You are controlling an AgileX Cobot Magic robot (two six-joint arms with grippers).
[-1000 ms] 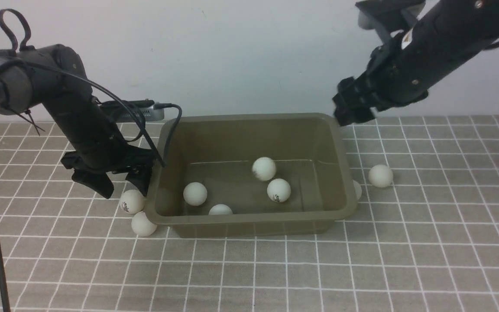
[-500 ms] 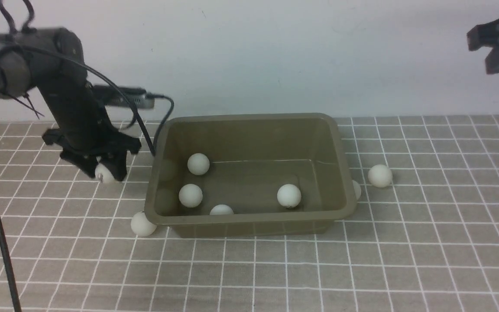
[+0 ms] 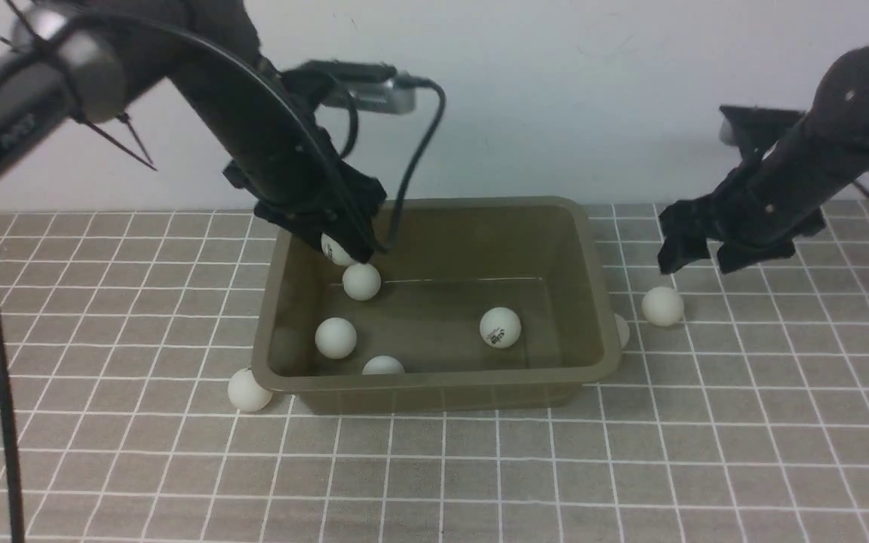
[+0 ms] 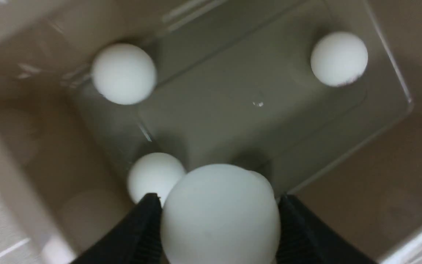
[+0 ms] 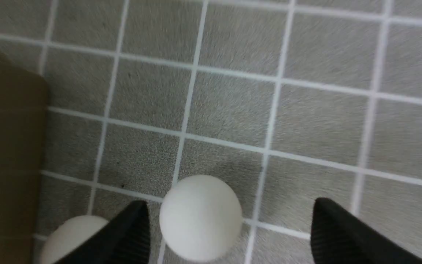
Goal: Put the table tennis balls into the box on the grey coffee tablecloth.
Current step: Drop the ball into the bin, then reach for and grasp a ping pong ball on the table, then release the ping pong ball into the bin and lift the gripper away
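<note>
My left gripper pinches a smooth, white, round ball over the box; four similar balls lie inside. My right gripper stands wide above a plain white ball on the grid-lined cloth.

Box set on tablecloth, below left gripper, most of its floor to the gripper's right and nearer the camera. One ball held between left fingertips, over the box. Four balls inside: one just beside the held one, two nearer the camera, one farther right. Outside, one on cloth, left of and nearer than left gripper. Right gripper placed above cloth, right of box; one ball just nearer the camera, another partly hidden by box wall, farther left.
</note>
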